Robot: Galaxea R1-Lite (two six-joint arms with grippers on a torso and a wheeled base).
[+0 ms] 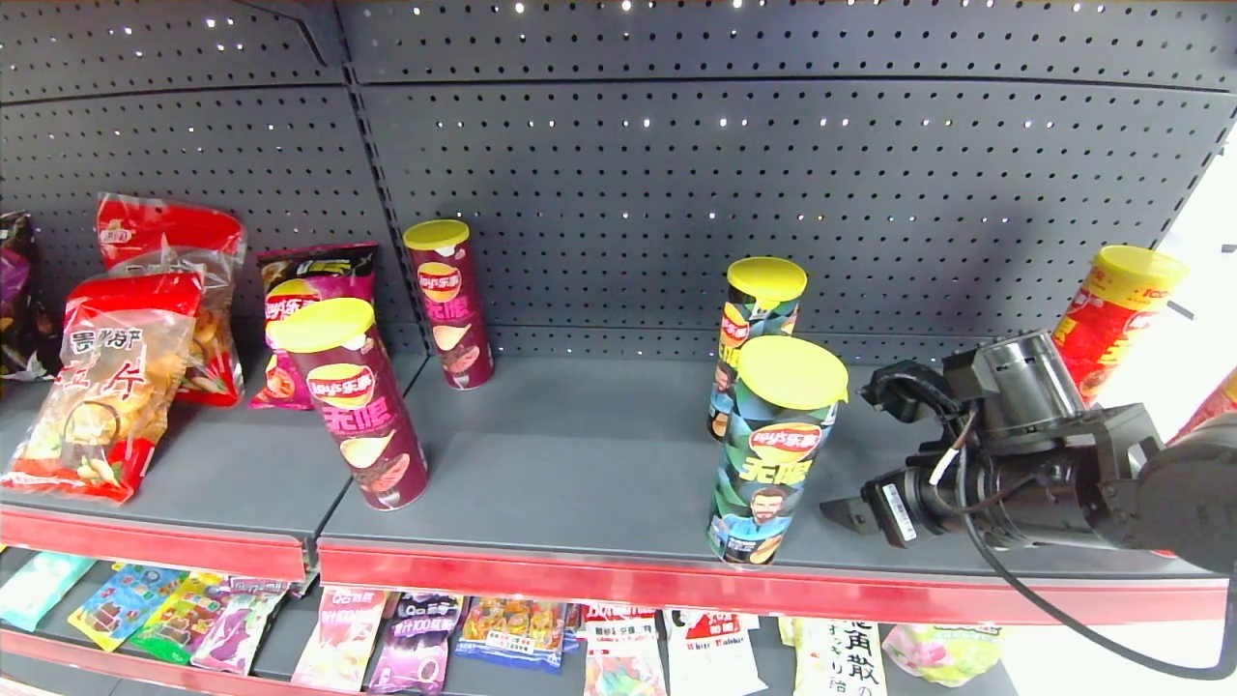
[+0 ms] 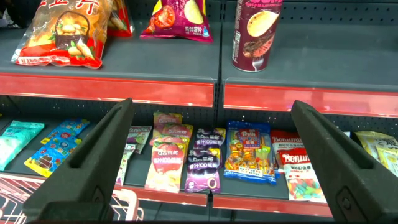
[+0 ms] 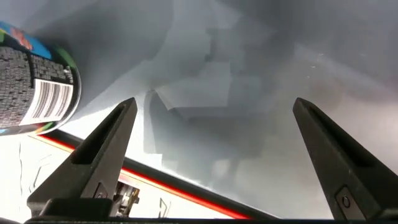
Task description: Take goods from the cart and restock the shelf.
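Observation:
On the grey shelf board (image 1: 580, 435) a green chip can with a yellow lid (image 1: 773, 454) stands upright at the front edge, with a second green can (image 1: 759, 319) behind it. My right gripper (image 1: 860, 454) hangs open just right of the front green can, not touching it. In the right wrist view the right gripper (image 3: 211, 162) is spread wide over bare shelf (image 3: 249, 74), with the green can (image 3: 37, 87) off to one side. My left gripper (image 2: 211, 168) is open and holds nothing, in front of the lower shelf.
Two purple cans (image 1: 353, 406) (image 1: 449, 304) stand left of centre, and snack bags (image 1: 106, 387) lean at the far left. A red can (image 1: 1111, 309) stands at the far right. Candy bags (image 2: 249, 152) fill the lower shelf. The shelf's red front lip (image 1: 580, 575) runs below.

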